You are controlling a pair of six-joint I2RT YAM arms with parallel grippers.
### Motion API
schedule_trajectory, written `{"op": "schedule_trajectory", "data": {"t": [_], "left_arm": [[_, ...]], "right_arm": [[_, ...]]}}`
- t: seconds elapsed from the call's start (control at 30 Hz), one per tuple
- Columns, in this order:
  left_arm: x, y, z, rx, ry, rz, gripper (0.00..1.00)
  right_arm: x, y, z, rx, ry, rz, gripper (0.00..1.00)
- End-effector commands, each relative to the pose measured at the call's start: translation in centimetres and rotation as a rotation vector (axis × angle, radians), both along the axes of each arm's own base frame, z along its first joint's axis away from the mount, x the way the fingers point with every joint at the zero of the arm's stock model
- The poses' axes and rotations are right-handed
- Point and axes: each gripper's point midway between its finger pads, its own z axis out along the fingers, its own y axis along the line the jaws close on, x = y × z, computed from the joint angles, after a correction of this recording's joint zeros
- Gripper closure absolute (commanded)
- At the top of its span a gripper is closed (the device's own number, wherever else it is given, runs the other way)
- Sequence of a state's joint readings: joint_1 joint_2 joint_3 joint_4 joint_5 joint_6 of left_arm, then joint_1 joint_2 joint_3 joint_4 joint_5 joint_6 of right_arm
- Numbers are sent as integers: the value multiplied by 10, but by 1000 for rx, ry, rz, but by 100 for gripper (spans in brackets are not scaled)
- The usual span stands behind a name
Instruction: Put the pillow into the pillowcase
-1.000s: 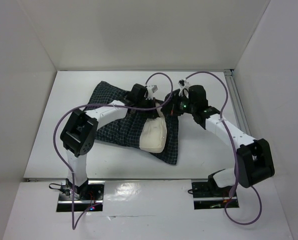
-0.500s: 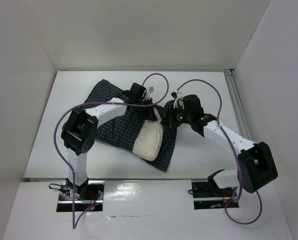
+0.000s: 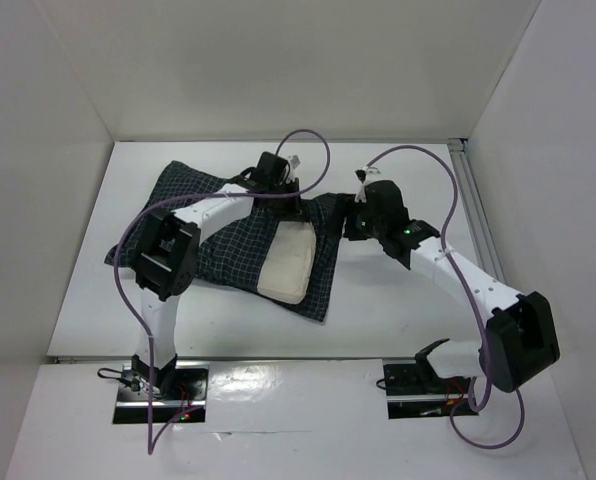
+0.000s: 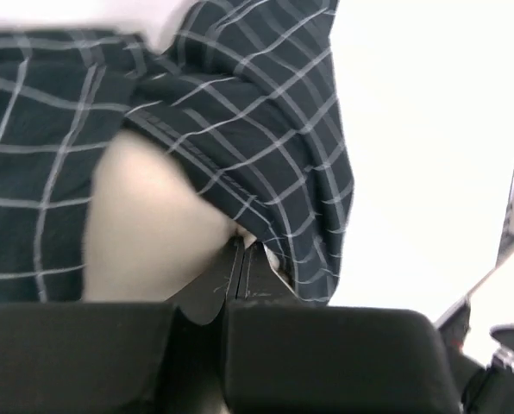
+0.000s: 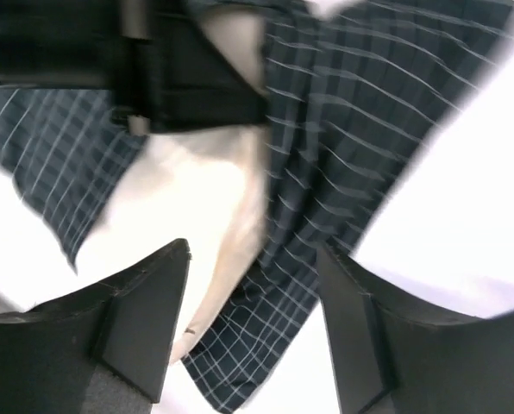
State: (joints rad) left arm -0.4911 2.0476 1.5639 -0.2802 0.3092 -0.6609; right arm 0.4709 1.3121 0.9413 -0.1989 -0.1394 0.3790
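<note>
The pillowcase [image 3: 228, 268], dark with a thin white check, lies crumpled across the middle of the table. The cream pillow [image 3: 284, 265] shows at its open right end, the rest covered by fabric. My left gripper [image 3: 284, 196] is at the far side of the opening. In the left wrist view it [image 4: 242, 248] is shut on the pillowcase's [image 4: 266, 103] hem, right beside the pillow [image 4: 153, 224]. My right gripper [image 3: 346, 222] hovers at the case's right edge. In the right wrist view it [image 5: 253, 328] is open above pillow [image 5: 197, 207] and pillowcase [image 5: 343, 129], holding nothing.
White walls close in the table [image 3: 408, 310] on the left, back and right. A metal rail [image 3: 470, 195] runs along the right side. Purple cables [image 3: 313, 160] loop above both wrists. The left gripper's black body [image 5: 179, 78] fills the top of the right wrist view.
My right gripper has opened and let go of the pillowcase. My left arm has dragged the case and the pillow to the left; the case now spreads further left.
</note>
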Motion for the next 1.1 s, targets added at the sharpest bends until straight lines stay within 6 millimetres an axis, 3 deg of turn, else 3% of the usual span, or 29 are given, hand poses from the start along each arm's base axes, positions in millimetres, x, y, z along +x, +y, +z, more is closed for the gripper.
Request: {"op": "schedule_trajectory", "data": {"t": [0.0,0.03,0.1,0.13,0.2,0.23,0.27,0.3,0.33,0.4,0.43,0.47,0.5,0.57,0.6,0.67,0.7,0.77,0.9,1.07], "left_arm": [[35,8,9,63,-79,61,100],[38,10,10,78,-70,69,100],[53,8,24,71,-100,71,100],[57,10,34,65,-110,63,93],[53,13,34,92,-87,47,66],[50,16,53,90,-127,31,57],[47,18,61,90,-145,23,39],[39,22,60,104,-135,13,30],[31,27,80,106,-177,-6,24],[12,26,89,139,-201,-38,22],[0,33,81,189,-193,-63,20],[-10,33,83,213,-199,-82,20],[-28,28,95,232,-224,-115,20],[-54,38,85,410,-234,-130,13],[-81,22,85,462,-253,-185,10],[-105,29,68,592,-231,-187,9],[-121,21,64,619,-233,-216,6],[-135,25,53,675,-215,-197,5],[-156,14,35,700,-193,-219,1],[-153,27,19,803,-194,-129,0]], "right_arm": [[6,-32,15,-26,-34,-215,36],[3,-36,10,-30,-21,-237,38],[2,-41,17,-12,-35,-270,52],[0,-46,8,-25,-16,-294,57],[-5,-50,9,-24,-12,-307,66],[-8,-53,2,-35,6,-324,66],[-11,-55,-2,-39,11,-324,66],[-13,-56,-1,-36,7,-324,66],[-14,-58,-6,-38,17,-338,63],[-19,-60,-13,-38,32,-344,53],[-19,-60,-13,-38,32,-344,42],[-21,-60,-17,-38,44,-349,38],[-21,-59,-20,-38,55,-340,35],[-19,-61,-23,-37,67,-354,29],[-23,-60,-28,-38,81,-345,27],[-26,-58,-39,-21,113,-330,26],[-25,-61,-37,-4,108,-334,26],[-33,-66,-49,16,144,-330,26],[-45,-75,-61,13,181,-349,26],[-53,-83,-61,13,185,-371,25]]}}
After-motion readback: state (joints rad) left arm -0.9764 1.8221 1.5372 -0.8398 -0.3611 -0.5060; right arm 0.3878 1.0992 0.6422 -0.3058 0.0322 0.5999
